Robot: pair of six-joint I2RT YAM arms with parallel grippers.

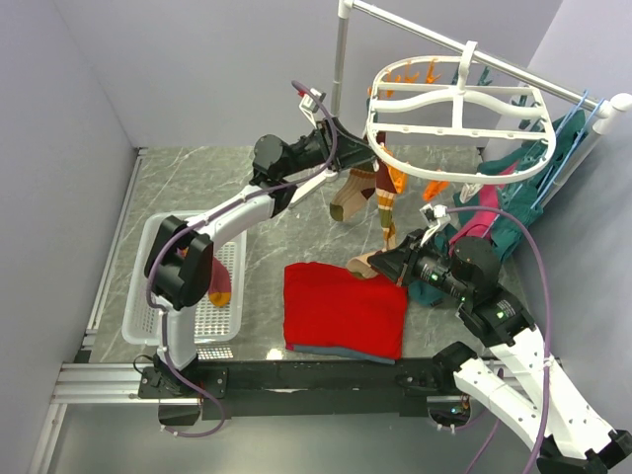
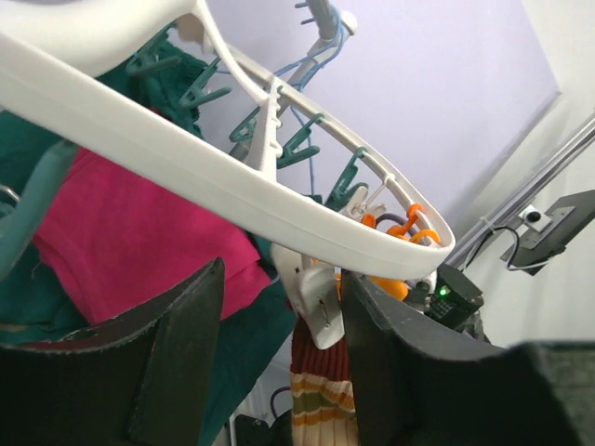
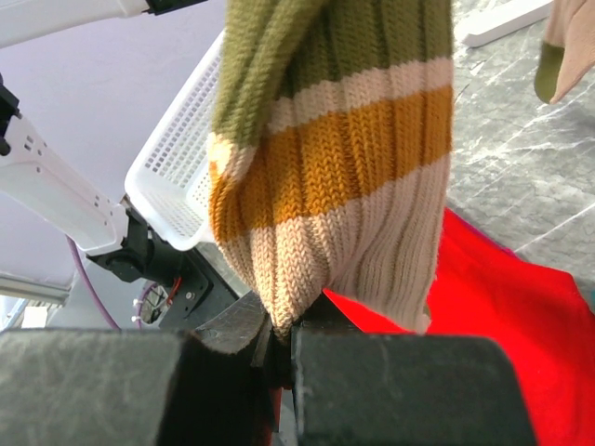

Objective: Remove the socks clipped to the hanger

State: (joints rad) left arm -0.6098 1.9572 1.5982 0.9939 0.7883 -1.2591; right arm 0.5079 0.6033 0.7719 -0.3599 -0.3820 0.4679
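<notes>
The white oval hanger (image 1: 454,104) hangs from the rack at the back right; its rim fills the left wrist view (image 2: 186,158). A striped sock (image 1: 385,212) hangs from its near-left rim, beside a tan sock (image 1: 351,197). My left gripper (image 1: 357,148) is open just under the rim, its fingers (image 2: 181,353) either side of a white clip peg (image 2: 316,297) that pinches the striped sock's cuff (image 2: 321,395). My right gripper (image 1: 380,265) is shut on the striped sock's ankle, its jaws (image 3: 284,344) pinching the cream knit.
A white slotted basket (image 1: 158,296) at the left holds a maroon sock (image 1: 219,281). A red cloth (image 1: 346,308) lies flat below the socks. Teal and pink garments (image 1: 494,212) hang at the right on blue hangers (image 1: 573,138). The rack pole (image 1: 341,59) stands behind.
</notes>
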